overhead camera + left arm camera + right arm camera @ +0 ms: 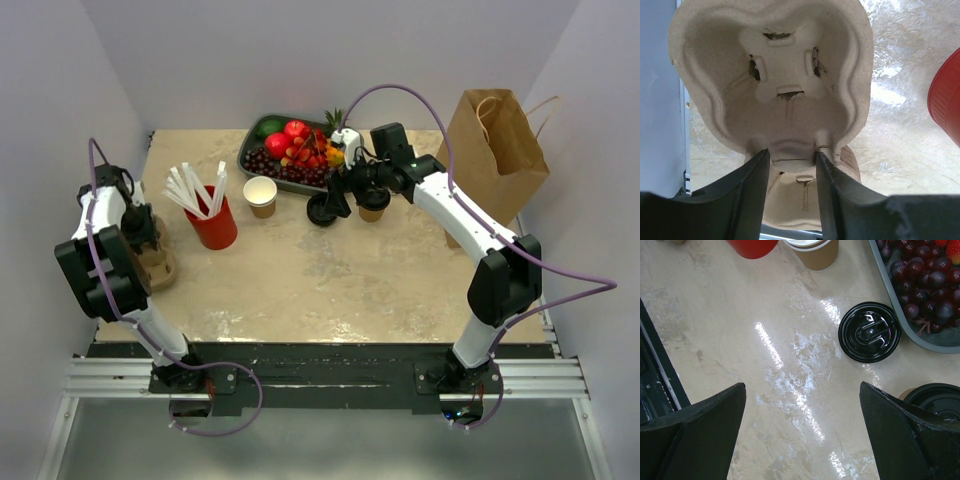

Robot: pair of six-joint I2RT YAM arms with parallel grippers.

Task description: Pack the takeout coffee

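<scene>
Fingers (752, 195) of the left gripper (791, 154) are pinching the raised ridge between two wells of a moulded pulp cup carrier (790, 75). One finger is pressing on each side of that ridge. In the overhead view the carrier is sitting at the left edge of the table (300, 280), directly under the left wrist.

The right gripper (802, 386) is hovering over the far middle of the table with its fingers spread wide and nothing between them. Only bare tabletop is showing in the gap.

The takeout coffee (373, 203) is standing upright on the table at the far middle, with its black lid on. It is just beside the right gripper. In the right wrist view one finger is partly hiding it, and it is sitting outside the gap.

A loose black lid (870, 332) is lying flat on the table just left of the coffee, apart from it and close to the near rim of the fruit tray (244, 152).

Further left a lidless brown paper cup (261, 195) is standing upright. Left of that, a red cup (212, 225) is holding white straws (195, 190).

A brown paper bag (495, 145) is standing upright at the far right, with its mouth open and its handles up.
</scene>
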